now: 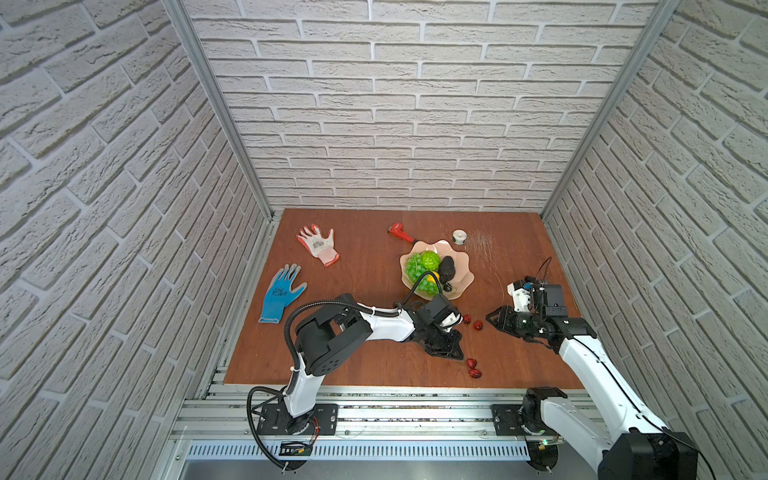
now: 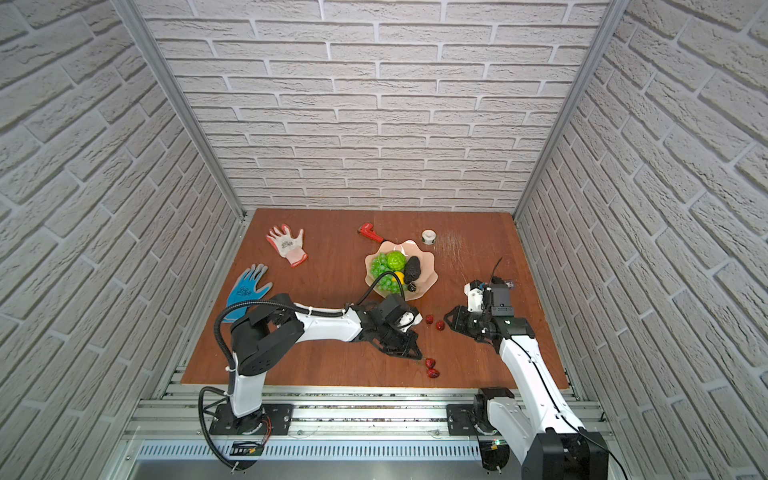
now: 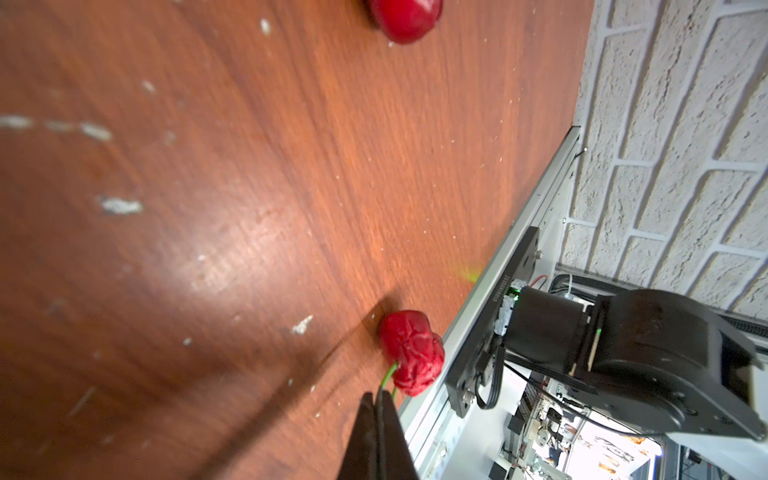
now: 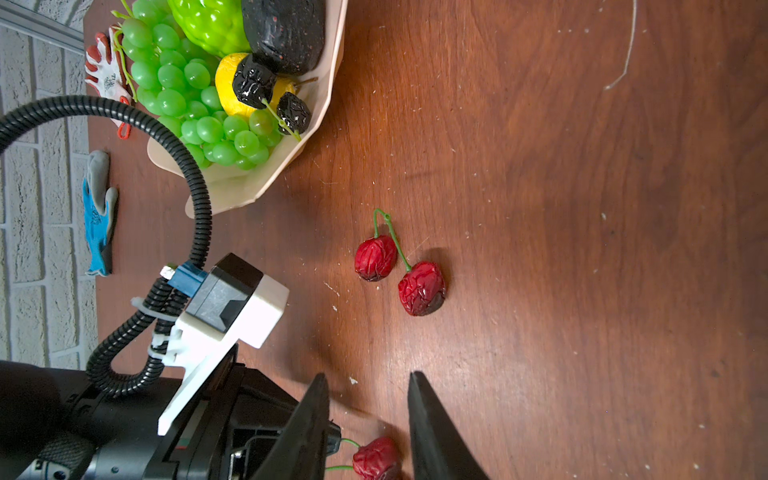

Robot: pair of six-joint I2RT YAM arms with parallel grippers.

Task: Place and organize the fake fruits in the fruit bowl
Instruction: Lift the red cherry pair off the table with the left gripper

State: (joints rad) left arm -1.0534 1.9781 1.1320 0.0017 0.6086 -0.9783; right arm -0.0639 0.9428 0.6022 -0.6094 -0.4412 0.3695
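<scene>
Left wrist | left hand [image 3: 377,399] clamped on front cherry pair [image 3: 411,353] stem, pointing into hand | right hand [image 4: 369,374] part-open, empty

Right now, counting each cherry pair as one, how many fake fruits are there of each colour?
Green: 2 (grape bunch, bumpy ball)
Yellow: 1 (yellow fruit)
Dark: 2 (avocado, dark cherry pair)
Red: 2 (middle red pair, front red pair)
Total: 7

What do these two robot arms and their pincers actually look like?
The left arm and right arm are white tubes with chunky black joints. The left gripper and right gripper are black, with pointed, wedge-shaped fingers. A ribbed black hose runs along the left arm.
</scene>
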